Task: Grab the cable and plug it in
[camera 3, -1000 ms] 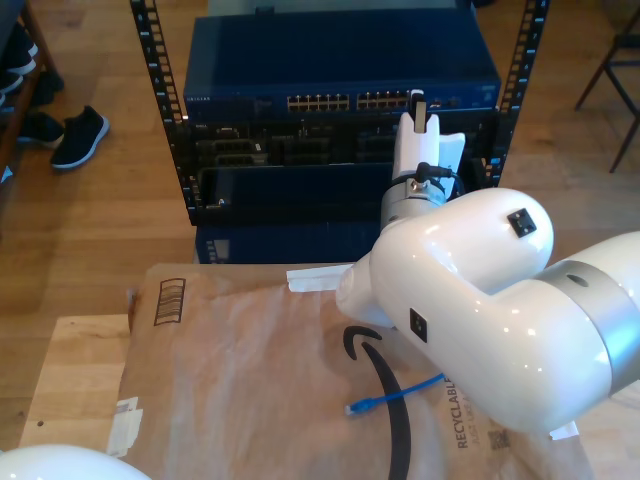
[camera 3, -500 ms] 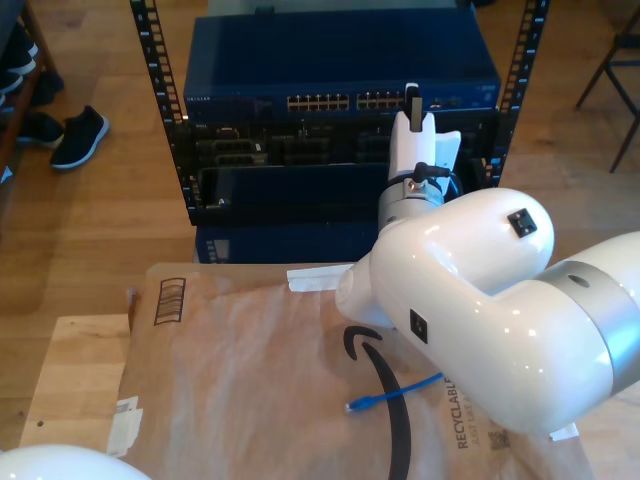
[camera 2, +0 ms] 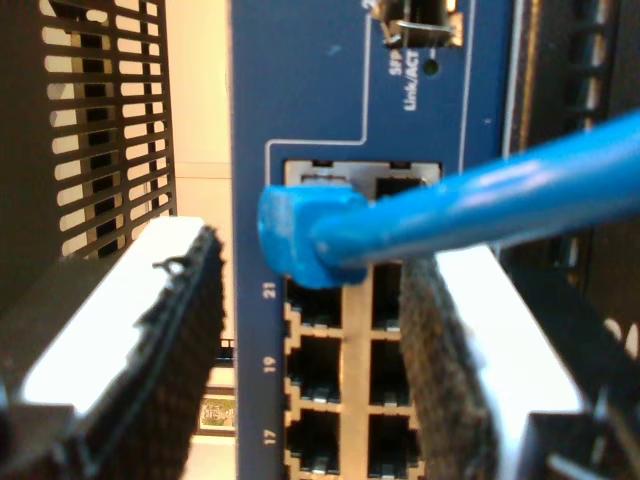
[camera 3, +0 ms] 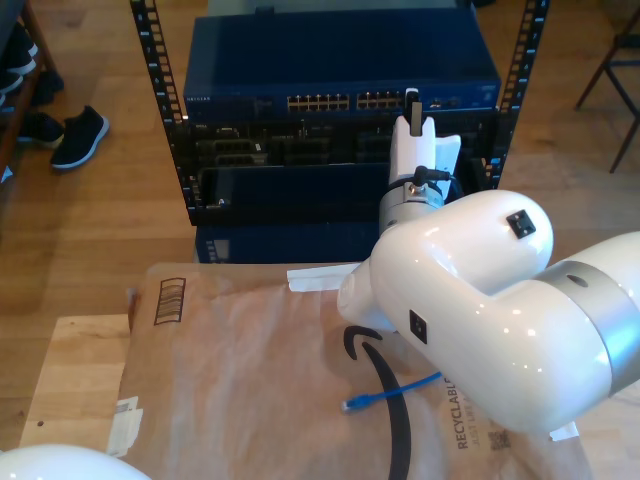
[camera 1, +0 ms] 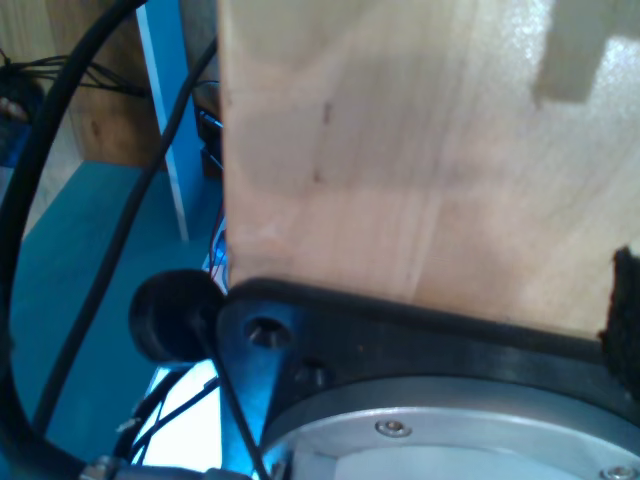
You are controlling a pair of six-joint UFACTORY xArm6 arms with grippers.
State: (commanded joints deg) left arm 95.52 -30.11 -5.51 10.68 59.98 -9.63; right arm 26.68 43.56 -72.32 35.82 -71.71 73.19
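Since a second ago my second gripper (camera 3: 415, 103) nudged toward the exterior view's left | clamps the cable (camera 2: 480, 205); plug lies along approach, at switch port (camera 2: 318, 180) | first gripper: state unreadable

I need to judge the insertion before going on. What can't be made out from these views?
- Whether the cable's plug is seated: in the second wrist view its tip is blurred against the port.
- My second gripper contact in the exterior view: too small, the arm covers the cable run.
- My first gripper's fingers: a wooden panel blocks the first wrist view.
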